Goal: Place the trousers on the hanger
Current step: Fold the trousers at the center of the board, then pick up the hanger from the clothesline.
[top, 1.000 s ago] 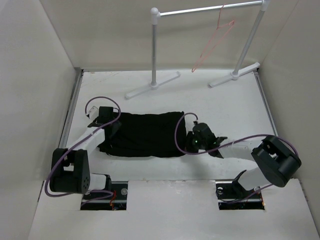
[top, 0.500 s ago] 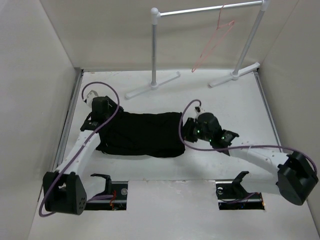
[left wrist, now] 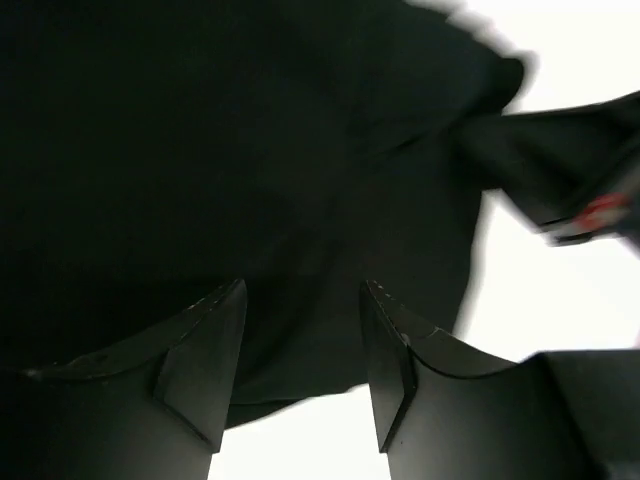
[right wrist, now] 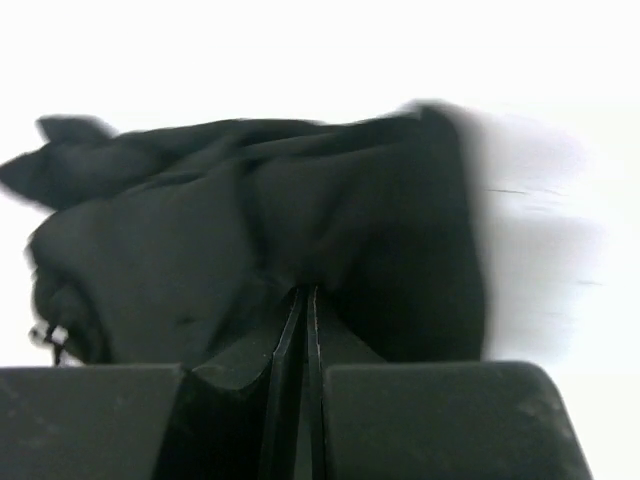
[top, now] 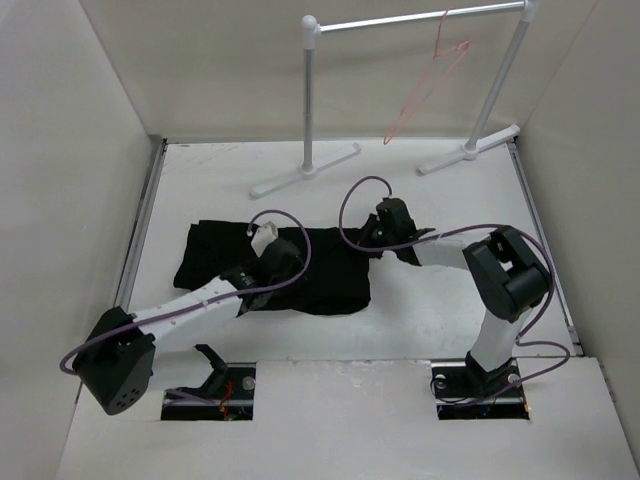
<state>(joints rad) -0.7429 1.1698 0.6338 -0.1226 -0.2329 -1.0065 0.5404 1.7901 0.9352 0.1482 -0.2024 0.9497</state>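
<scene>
The black trousers [top: 320, 270] lie flat in the middle of the table. The pink-red wire hanger [top: 428, 82] hangs from the rail at the back right, far from both arms. My left gripper [top: 272, 258] is open and empty, low over the middle of the trousers. In the left wrist view its fingers [left wrist: 215, 345] straddle the near hem of the trousers [left wrist: 200, 150]. My right gripper [top: 378, 236] is at the trousers' right end. In the right wrist view it [right wrist: 303, 295] is shut and empty, just over the bunched trousers [right wrist: 250, 230].
The white-and-grey garment rail [top: 400, 22] stands at the back on two feet [top: 305, 170]. White walls close in the left, right and back. The right arm's gripper shows blurred at the right of the left wrist view [left wrist: 560, 190].
My left arm has swung from the trousers' left end to over their middle, uncovering that end. My right gripper has moved back and up along the trousers' right edge.
</scene>
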